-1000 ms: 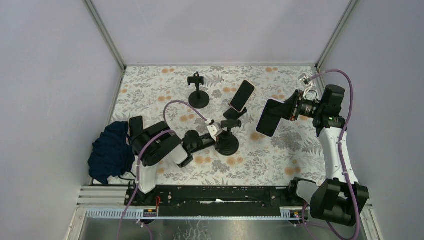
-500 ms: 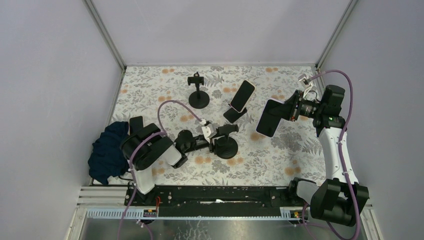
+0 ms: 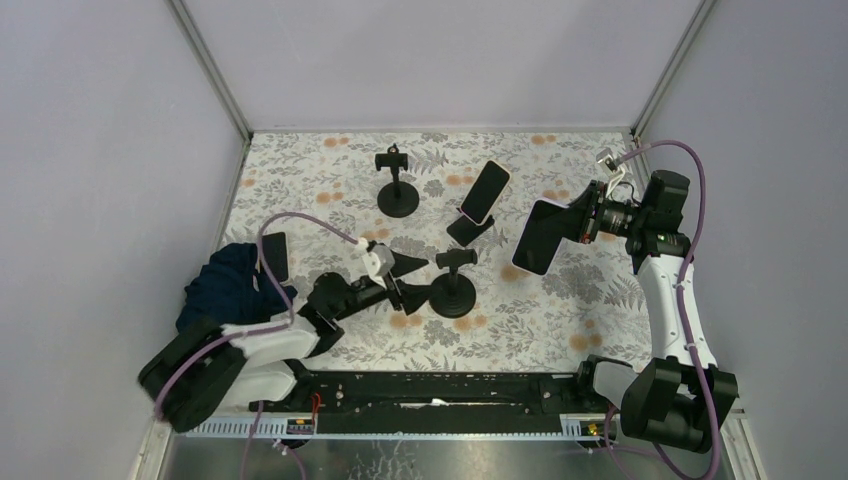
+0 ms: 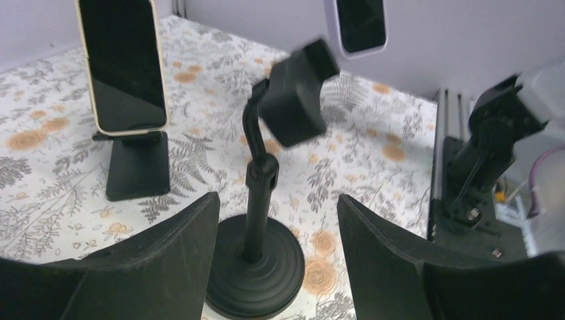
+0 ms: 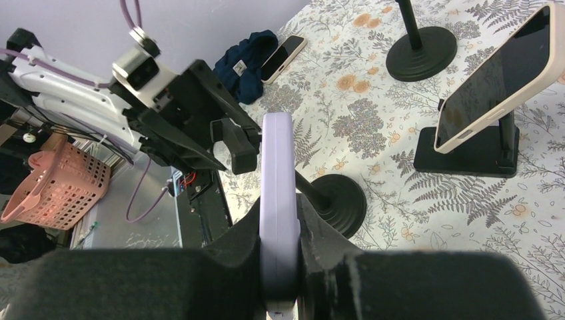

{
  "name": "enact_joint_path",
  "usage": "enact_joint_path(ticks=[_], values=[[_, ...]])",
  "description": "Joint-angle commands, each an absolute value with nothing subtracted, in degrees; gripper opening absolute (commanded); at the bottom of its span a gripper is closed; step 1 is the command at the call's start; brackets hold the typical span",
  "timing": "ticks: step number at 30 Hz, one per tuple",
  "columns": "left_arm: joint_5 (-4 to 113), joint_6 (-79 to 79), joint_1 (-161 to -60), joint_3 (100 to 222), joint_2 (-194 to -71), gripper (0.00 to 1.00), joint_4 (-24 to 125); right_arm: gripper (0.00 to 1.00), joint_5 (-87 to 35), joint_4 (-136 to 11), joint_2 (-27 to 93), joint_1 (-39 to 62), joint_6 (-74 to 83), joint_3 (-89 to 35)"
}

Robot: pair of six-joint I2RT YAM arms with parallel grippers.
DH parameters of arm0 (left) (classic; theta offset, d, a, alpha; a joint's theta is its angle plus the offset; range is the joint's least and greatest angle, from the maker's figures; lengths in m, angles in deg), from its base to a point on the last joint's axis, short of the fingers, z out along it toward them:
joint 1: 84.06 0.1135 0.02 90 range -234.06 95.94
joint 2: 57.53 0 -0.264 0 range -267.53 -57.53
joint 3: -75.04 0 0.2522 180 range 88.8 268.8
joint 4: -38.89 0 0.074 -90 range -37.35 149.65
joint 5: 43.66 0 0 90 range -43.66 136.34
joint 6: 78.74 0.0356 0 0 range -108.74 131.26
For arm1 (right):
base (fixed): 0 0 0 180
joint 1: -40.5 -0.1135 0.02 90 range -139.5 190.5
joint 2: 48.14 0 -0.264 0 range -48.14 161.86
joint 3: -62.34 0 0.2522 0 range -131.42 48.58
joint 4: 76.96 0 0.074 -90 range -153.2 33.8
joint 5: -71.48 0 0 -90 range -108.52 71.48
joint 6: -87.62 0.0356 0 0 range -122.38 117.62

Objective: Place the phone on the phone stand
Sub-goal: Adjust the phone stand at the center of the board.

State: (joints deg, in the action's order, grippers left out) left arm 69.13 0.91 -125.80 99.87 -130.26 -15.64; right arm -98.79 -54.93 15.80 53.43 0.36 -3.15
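The phone [image 3: 541, 236], in a lavender case, hangs in the air at the right with my right gripper [image 3: 583, 222] shut on its edge; in the right wrist view the phone [image 5: 278, 187] stands edge-on between the pads. The phone stand [image 3: 452, 293], a black round base with a post and clamp head, stands mid-table. My left gripper [image 3: 407, 280] is open just left of it, not touching. In the left wrist view the stand [image 4: 256, 263] rises between and beyond the open fingers [image 4: 166, 260].
A second phone [image 3: 485, 192] rests on a black wedge stand. Another round black stand [image 3: 398, 196] is at the back. A dark blue cloth [image 3: 222, 292] with a phone [image 3: 275, 256] by it lies at the left. A pink basket [image 5: 56, 180] hangs off the table.
My left gripper has opened, let go of the stand's post and drawn back to the left as the arm lifted. The right arm and phone have stayed still.
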Motion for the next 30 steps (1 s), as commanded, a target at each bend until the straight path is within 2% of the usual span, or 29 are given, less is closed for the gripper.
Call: enact_joint_path(ticks=[1, 8, 11, 20, 24, 30], values=[[65.92, -4.83, -126.06, 103.53, -116.75, 0.73, 8.21, 0.0, -102.29, -56.34, 15.49, 53.7, -0.17, -3.63], [56.76, -12.2, -125.99, 112.87, -104.33, 0.82, 29.93, 0.0, -102.37, -56.34, 15.32, 53.75, -0.34, -3.54], [53.04, -17.75, -126.02, 117.0, -103.51, 0.98, 35.82, 0.0, -102.49, -56.31, 15.32, 53.74, -0.33, -3.54], [52.37, -27.2, -127.04, 131.45, -108.88, 0.99, 52.13, 0.0, -102.8, -56.25, 15.66, 53.76, -0.53, -3.54], [33.33, -25.93, -137.55, 140.79, -111.81, 0.98, 65.74, 0.0, -103.11, -56.15, 15.75, 53.68, -0.51, -3.61], [6.19, -29.83, -152.77, 157.32, -123.05, 0.97, 85.23, 0.0, -103.33, -55.73, 15.76, 53.68, -0.71, -3.81]])
